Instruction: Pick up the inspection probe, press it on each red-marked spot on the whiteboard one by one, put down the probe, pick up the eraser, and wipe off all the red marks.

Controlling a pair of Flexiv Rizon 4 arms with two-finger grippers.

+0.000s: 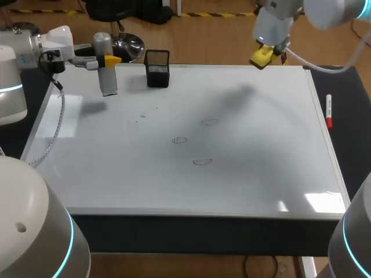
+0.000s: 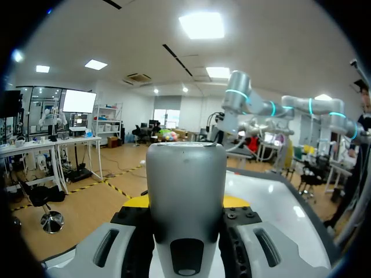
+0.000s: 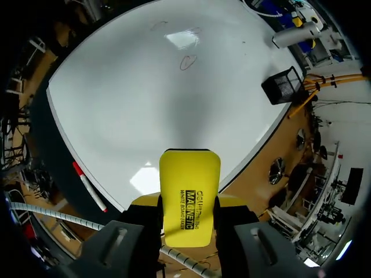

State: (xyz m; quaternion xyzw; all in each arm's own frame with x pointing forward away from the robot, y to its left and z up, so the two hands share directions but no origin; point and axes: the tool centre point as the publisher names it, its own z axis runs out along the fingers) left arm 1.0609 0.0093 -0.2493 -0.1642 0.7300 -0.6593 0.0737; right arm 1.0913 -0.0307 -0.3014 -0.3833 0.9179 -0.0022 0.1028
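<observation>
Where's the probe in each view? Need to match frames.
Head view: probe in the left gripper, over the whiteboard's far left corner, beside the mesh cup.
Left wrist view: close up, clamped between its own fingers.
Right wrist view: far ahead of the right gripper, past the mesh cup.
Shared landmark: the whiteboard.

L wrist view: probe (image 2: pixel 185 174) fills the middle, its base cut off at the edge, masking most of the yellow tips on the left gripper (image 2: pixel 185 201). R wrist view: eraser (image 3: pixel 189 185) covers the tips of the right gripper (image 3: pixel 188 200). Head view: red marks (image 1: pixel 202 161) too faint to tell their shape.
</observation>
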